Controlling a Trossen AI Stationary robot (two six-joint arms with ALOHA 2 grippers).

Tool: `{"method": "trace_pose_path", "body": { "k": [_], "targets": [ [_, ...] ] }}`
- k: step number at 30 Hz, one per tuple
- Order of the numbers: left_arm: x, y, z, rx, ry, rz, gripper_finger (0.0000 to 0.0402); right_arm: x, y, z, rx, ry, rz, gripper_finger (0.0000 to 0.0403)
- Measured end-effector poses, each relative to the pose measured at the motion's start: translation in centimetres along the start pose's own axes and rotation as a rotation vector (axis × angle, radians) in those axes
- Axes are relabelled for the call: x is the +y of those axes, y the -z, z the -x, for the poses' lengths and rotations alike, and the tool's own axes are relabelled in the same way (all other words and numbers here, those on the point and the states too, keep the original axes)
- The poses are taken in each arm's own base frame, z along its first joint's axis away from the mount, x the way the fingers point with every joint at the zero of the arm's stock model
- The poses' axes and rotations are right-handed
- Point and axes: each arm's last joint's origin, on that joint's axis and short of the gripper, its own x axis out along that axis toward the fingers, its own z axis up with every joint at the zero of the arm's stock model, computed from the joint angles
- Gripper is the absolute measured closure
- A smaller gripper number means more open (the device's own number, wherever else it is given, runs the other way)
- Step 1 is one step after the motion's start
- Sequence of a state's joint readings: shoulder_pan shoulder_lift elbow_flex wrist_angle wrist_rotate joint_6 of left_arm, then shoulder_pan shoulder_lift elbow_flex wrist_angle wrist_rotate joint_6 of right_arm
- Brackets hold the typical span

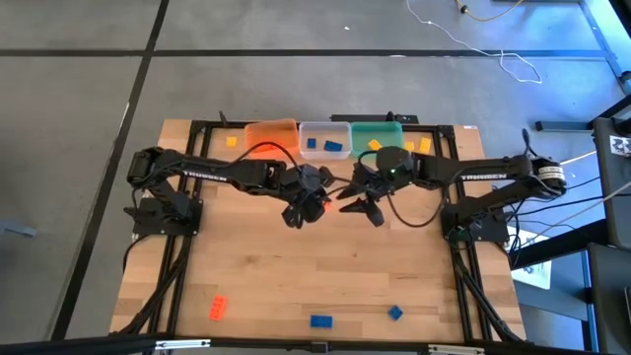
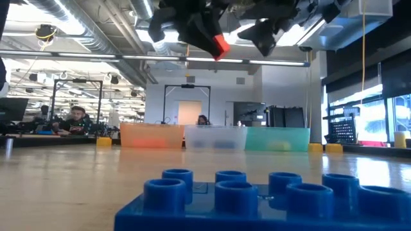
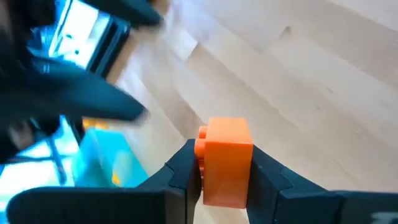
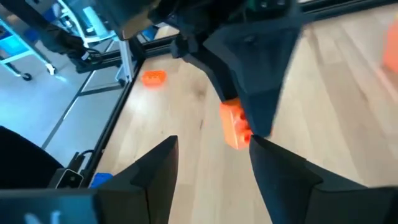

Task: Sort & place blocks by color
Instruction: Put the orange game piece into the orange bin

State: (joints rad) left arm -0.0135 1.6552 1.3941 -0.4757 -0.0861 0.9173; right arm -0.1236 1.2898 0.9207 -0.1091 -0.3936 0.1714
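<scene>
My left gripper point(image 1: 312, 208) hangs over the middle of the table, shut on an orange block point(image 3: 227, 160), which shows red-orange in the low view point(image 2: 219, 46). My right gripper point(image 4: 211, 168) stands open just to the right of it, and the block point(image 4: 235, 130) lies a little beyond its fingertips, untouched. More blocks lie on the near part of the table: one orange point(image 1: 218, 307) and two blue point(image 1: 320, 320), point(image 1: 394, 313). At the far edge stand an orange tub point(image 1: 270, 136), a clear tub point(image 1: 324, 139) with blue blocks and a green tub point(image 1: 377, 135) with yellow ones. My left gripper pinches the orange block by two opposite sides point(image 3: 208, 171) between its two fingers. The fingers slant down from the table's left. The block is lifted clear of the table, with its studs point(image 3: 201, 140) turned sideways toward one finger.
Yellow blocks lie on the table beside the tubs, at the far left point(image 1: 232, 141) and far right point(image 1: 424, 145). A blue block point(image 2: 244, 199) lies close in front of the low camera. Black frame rails point(image 1: 187, 266) run along both sides of the table.
</scene>
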Motion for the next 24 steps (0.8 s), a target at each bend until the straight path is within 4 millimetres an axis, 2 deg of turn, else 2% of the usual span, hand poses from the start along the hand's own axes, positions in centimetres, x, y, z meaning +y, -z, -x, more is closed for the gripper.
{"method": "trace_pose_path", "body": {
  "k": [4,7,13,18,24],
  "targets": [
    [0.4,1.1,0.5,0.104,-0.031,0.067,0.0320,0.0,-0.3,2.1,-0.008,0.034,0.014,0.0204],
    [1.5,2.5,1.1,0.166,-0.084,0.159,0.0320,0.1,-0.4,3.6,-0.011,0.098,0.035,0.0204],
    [3.9,6.2,3.4,0.236,-0.170,0.434,0.0320,0.0,0.1,5.7,0.006,0.409,0.058,0.0203],
    [5.7,11.3,4.7,0.393,-0.295,0.782,0.0320,-0.5,0.2,6.4,-0.020,0.644,-0.016,0.0203],
    [5.8,18.1,4.6,0.557,-0.196,1.154,0.0320,-0.6,0.3,6.3,-0.016,0.659,-0.016,0.0203]
  ]
}}
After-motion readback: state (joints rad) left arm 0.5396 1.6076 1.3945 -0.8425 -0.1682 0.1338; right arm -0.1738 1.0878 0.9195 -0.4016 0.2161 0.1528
